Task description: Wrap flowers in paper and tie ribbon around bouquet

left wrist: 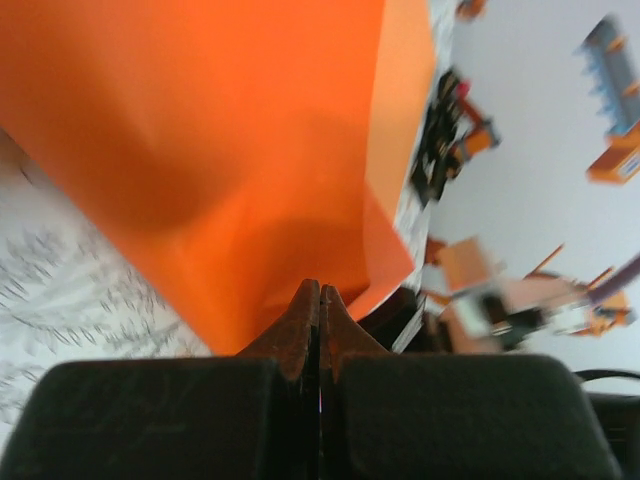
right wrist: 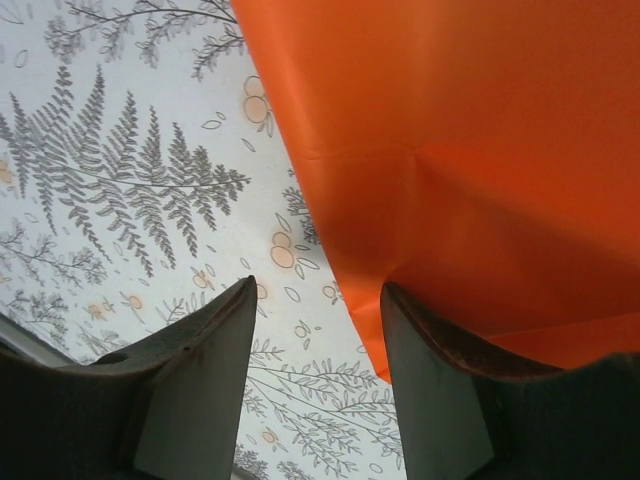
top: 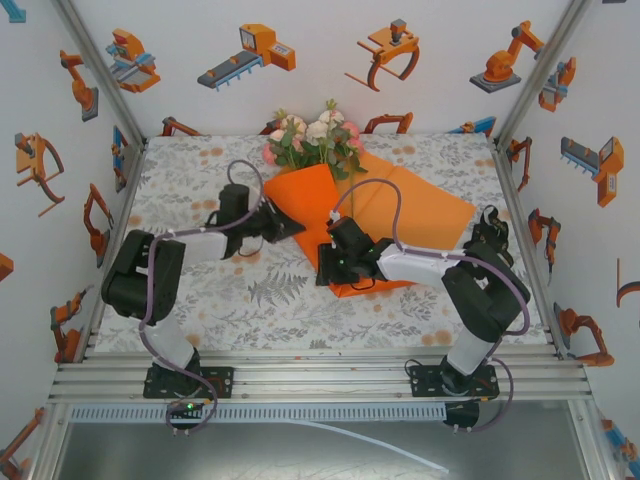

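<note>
**Left jaws shut over the paper, right jaws apart**

We note the flowers [top: 315, 140] at the far middle of the surface [top: 200, 170]. The blooms point to the far edge and the stems disappear under the paper [top: 425, 212]. The orange sheet spreads from the blooms toward the near right. Its left part is lifted and folded over the stems as a raised flap [top: 300, 200].

Left gripper [left wrist: 320, 292]: the jaws are pressed together. In the left wrist view the paper runs on behind the tips, so we record no clamp on a corner of the paper. From above, this gripper sits at the near side of the flap.

Right gripper [right wrist: 318, 292]: the jaws are apart with nothing between them. In the right wrist view one jaw overlaps the near edge of the sheet and the other stands over bare surface. We cannot tell whether that jaw touches the paper. From above, this gripper is at the sheet's near tip, near the left gripper but clear of it.
</note>
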